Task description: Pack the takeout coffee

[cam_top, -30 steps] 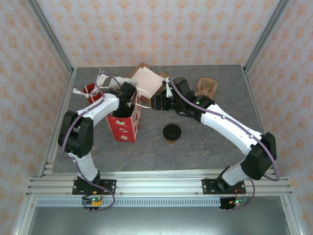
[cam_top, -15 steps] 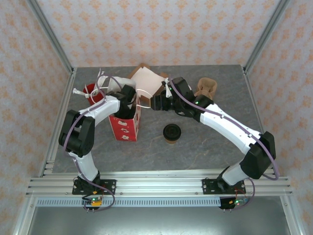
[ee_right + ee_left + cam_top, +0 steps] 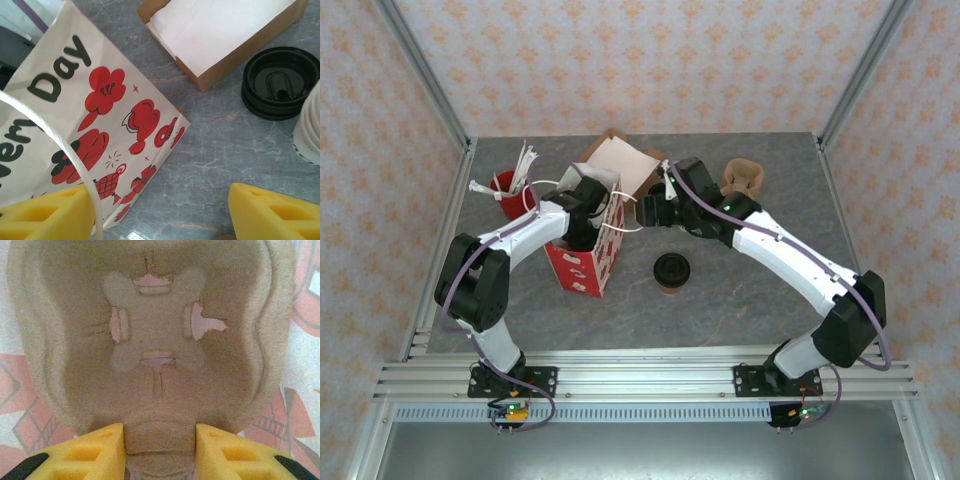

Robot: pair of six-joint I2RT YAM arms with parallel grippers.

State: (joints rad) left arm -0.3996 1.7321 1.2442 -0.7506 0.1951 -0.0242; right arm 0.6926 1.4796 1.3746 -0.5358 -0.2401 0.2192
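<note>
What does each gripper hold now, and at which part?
The left gripper pinches the pulp cup carrier at the middle of its near rim. The right gripper is open and holds nothing; the bag handle only lies beside one finger.

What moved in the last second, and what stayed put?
The left gripper, holding a pulp cup tray, swung toward the right gripper. The paper bag slid and leaned that way with it, uncovering more of the red cup. The right gripper stayed open by the bag's handle; the takeout coffee did not move.
</note>
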